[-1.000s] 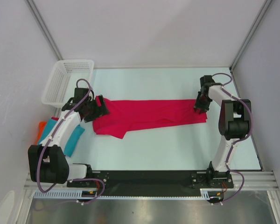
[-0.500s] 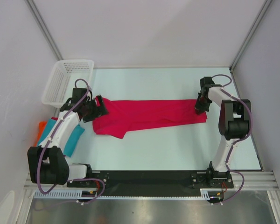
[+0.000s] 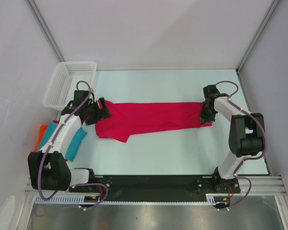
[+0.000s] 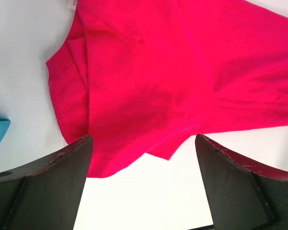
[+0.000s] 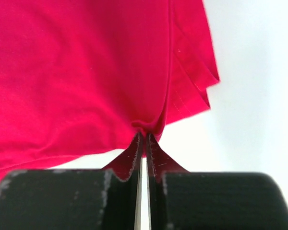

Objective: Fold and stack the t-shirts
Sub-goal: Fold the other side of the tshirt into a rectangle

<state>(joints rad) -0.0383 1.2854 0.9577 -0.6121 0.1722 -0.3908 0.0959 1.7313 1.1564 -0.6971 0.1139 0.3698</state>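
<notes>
The right gripper (image 5: 144, 138) pinches an edge of the soft crimson-pink cloth t-shirt (image 3: 153, 117). The left gripper (image 4: 143, 143) hovers above it, fingers (image 4: 53, 187) wide apart.

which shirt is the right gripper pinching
The crimson-pink t-shirt, stretched across the table; the right gripper is shut on its right end. The teal t-shirt and orange t-shirt lie at the left edge.
</notes>
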